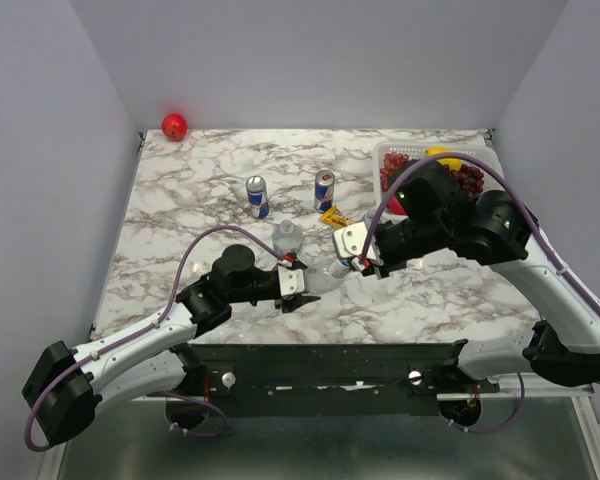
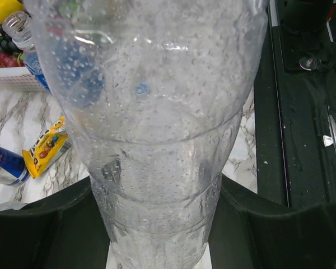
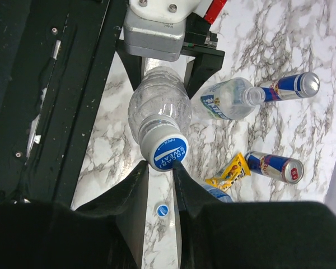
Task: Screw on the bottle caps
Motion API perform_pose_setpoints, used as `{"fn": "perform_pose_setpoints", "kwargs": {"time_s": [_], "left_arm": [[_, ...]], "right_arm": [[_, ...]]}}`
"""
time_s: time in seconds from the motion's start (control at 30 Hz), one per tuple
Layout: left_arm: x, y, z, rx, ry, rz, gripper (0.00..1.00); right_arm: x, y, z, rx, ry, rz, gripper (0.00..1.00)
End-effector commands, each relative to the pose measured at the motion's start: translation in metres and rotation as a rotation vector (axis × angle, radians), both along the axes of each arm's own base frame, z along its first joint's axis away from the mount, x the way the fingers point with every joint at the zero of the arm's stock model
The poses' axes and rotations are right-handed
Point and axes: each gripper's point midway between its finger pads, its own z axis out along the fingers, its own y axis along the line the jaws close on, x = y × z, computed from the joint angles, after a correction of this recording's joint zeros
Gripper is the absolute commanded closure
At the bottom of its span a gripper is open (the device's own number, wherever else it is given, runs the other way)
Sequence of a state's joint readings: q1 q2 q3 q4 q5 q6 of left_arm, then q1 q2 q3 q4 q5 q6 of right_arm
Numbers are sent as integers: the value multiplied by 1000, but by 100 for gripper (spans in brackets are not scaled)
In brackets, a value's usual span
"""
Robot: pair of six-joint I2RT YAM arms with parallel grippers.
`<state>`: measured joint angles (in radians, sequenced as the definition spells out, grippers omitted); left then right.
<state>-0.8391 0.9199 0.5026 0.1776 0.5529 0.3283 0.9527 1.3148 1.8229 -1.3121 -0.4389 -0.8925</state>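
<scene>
My left pincer (image 2: 157, 224) is clamped on the held bottle (image 3: 159, 109), with a finger pressed against each side of its clear, droplet-beaded body. The bottle's capped end is turned toward my right pincer (image 3: 159, 171). A blue-topped cap (image 3: 167, 152) sits on the neck of the held bottle. My right fingers stand narrowly apart, one at each side of that cap and right at its rim. I cannot tell whether they are pressing it.

A loose blue cap (image 3: 162, 210) lies on the marble desk (image 3: 269, 33) near the held bottle's capped end. A second bottle (image 3: 224, 101) stands open-necked just beside the held bottle, on the side away from my bases. A third bottle (image 3: 215, 193) shows only a patch of its blue label past my right finger, also close to the held bottle.

Beyond the held bottle stand one drink can (image 3: 291, 86) and a second drink can (image 3: 274, 167). A yellow packet (image 3: 231, 172) lies between that second can and the held bottle. Farther from the held bottle, to its right, a white basket (image 2: 11, 78) holds fruit.
</scene>
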Motion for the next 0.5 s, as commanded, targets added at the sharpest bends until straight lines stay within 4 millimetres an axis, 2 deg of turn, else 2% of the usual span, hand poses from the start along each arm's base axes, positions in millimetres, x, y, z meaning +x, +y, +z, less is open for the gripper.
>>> {"fn": "perform_pose_setpoints", "kwargs": {"time_s": [0.0,0.47], "left_arm": [[3,-4,23,-59,-2,16,100],[3,-5,22,-68,64,29,100]], "right_arm": [[-6,1,-2,-17,-1,24,69],[-1,7,3,-23,-20,-13,73]]}}
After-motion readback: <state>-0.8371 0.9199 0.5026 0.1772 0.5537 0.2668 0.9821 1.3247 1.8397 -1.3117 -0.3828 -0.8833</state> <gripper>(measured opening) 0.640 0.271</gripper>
